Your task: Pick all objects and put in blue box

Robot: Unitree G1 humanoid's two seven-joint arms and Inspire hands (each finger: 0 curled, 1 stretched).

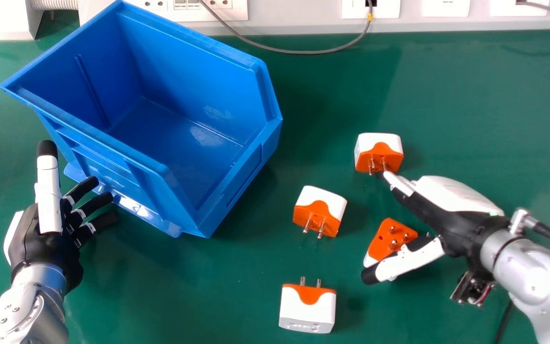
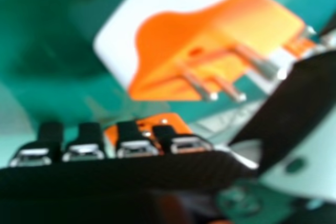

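The four plugs lie outside the blue box (image 1: pixel 184 129). The right robot hand (image 1: pixel 461 234) is open, with its thumb apart from its fingers and nothing held. Its fingertips are right by the far plug (image 1: pixel 379 145), and its thumb is over part of the tilted plug (image 1: pixel 385 241). If the hand shuts here, the thumb might drag that one, or the fingers might push the far one away. The metal pins could catch on a finger and twist a plug loose. The middle plug (image 1: pixel 320 208) could get bumped by a low swing to the box; the near plug (image 1: pixel 307 308) seems safer. The left robot hand (image 1: pixel 46 243), open too, is beside the box and could nudge it. The table (image 1: pixel 184 286) is green and a bit shiny. Behind it is a pale wall (image 1: pixel 299 19) with sockets (image 1: pixel 203 5), and a gray cord (image 1: pixel 299 51) droops over the table's back part.
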